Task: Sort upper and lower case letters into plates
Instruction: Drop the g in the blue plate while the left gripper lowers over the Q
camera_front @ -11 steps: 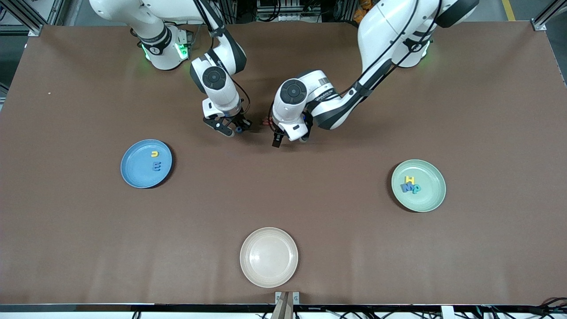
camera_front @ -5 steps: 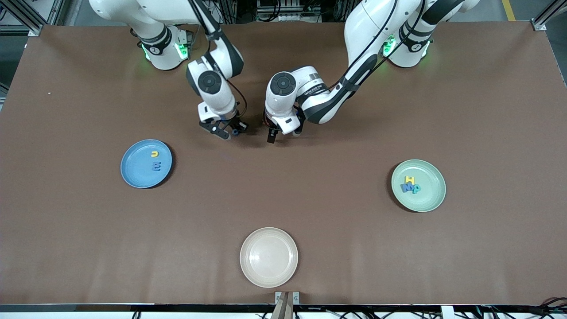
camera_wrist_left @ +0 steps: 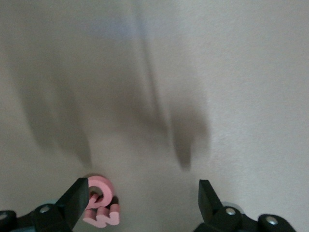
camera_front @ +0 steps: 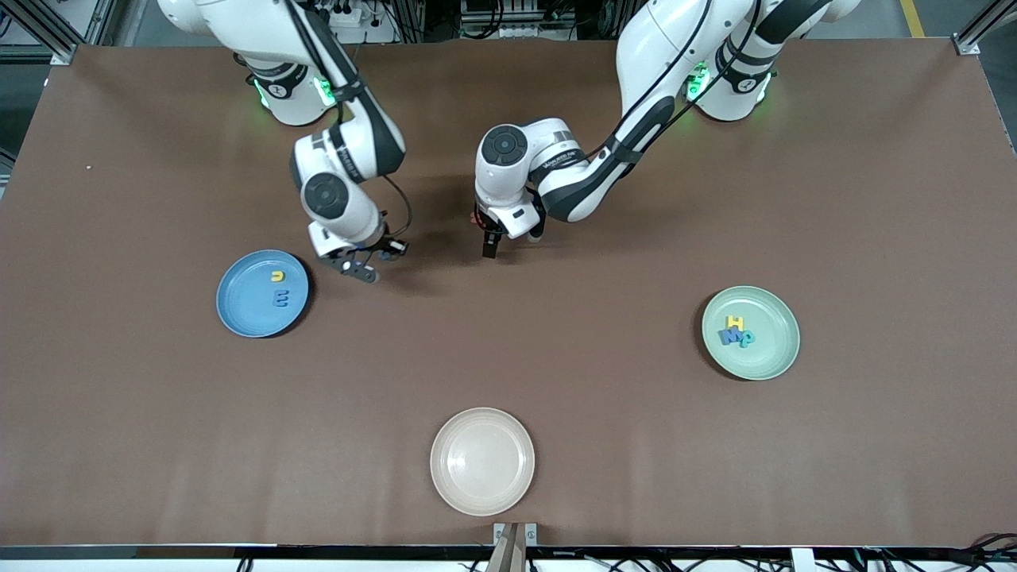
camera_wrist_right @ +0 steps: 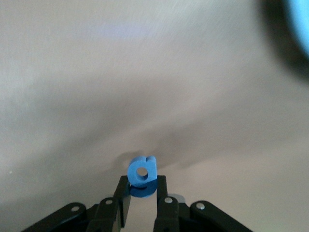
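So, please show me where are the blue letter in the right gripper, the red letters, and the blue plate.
blue letter point(camera_wrist_right: 142, 173): right wrist view, its round face.
red letters point(camera_wrist_left: 100, 207): left wrist view, the ring-shaped one's rim.
blue plate point(camera_front: 242, 306): front view, bare inside.

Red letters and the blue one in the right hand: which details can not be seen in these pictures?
- Red letters: left wrist view, partly covered by the open left hand; shapes unreadable. Front view: hidden under the arm.
- Blue letter: right wrist view, lower part hidden in the shut right hand; case unclear. Front view: too small.

Brown table; alu frame at corners.
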